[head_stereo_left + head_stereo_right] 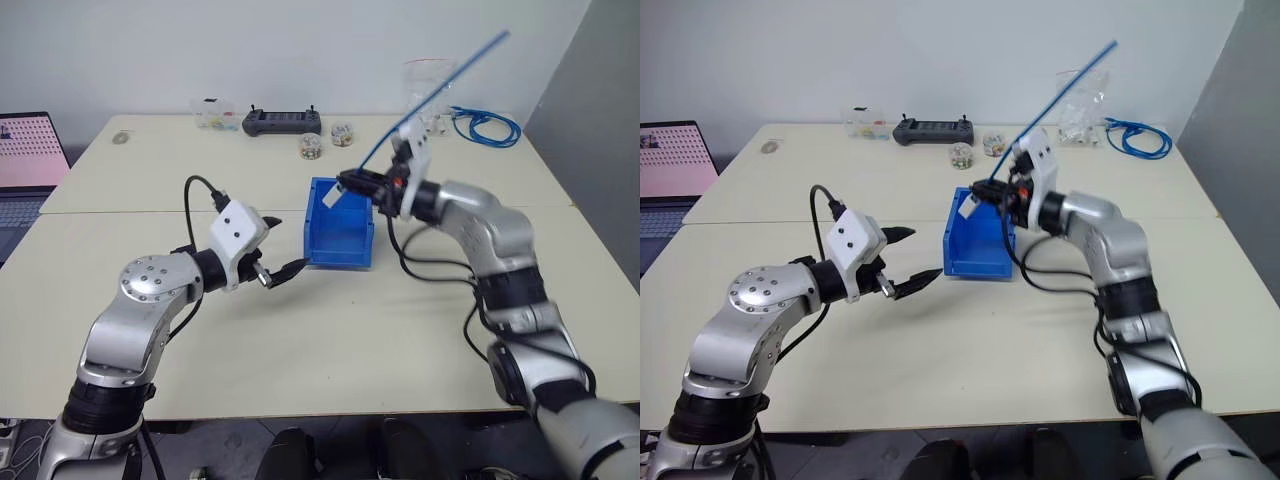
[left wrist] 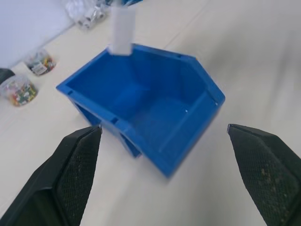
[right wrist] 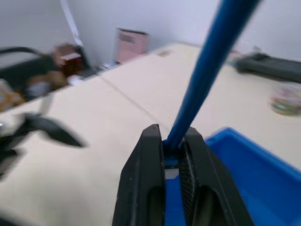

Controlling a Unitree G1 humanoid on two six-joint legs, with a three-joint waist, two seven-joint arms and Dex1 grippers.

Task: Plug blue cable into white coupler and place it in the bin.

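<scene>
My right gripper (image 1: pixel 350 184) is shut on the blue cable (image 1: pixel 440 90), which slants up and away to the right behind it. The white coupler (image 1: pixel 331 198) hangs from the cable's lower end, just past the fingertips, above the back left part of the bin (image 1: pixel 340 245). In the left wrist view the coupler (image 2: pixel 121 30) hangs over the bin's far rim (image 2: pixel 207 87). The right wrist view has both fingers pinching the cable (image 3: pixel 207 70). My left gripper (image 1: pixel 925 253) is open with nothing in it, close to the bin's front left corner.
A black controller (image 1: pixel 283 122), small jars (image 1: pixel 311 146), a clear box (image 1: pixel 213 113), a plastic bag (image 1: pixel 430 85) and a coiled blue cable (image 1: pixel 487 127) lie along the table's far side. A laptop (image 1: pixel 30 160) stands at the far left.
</scene>
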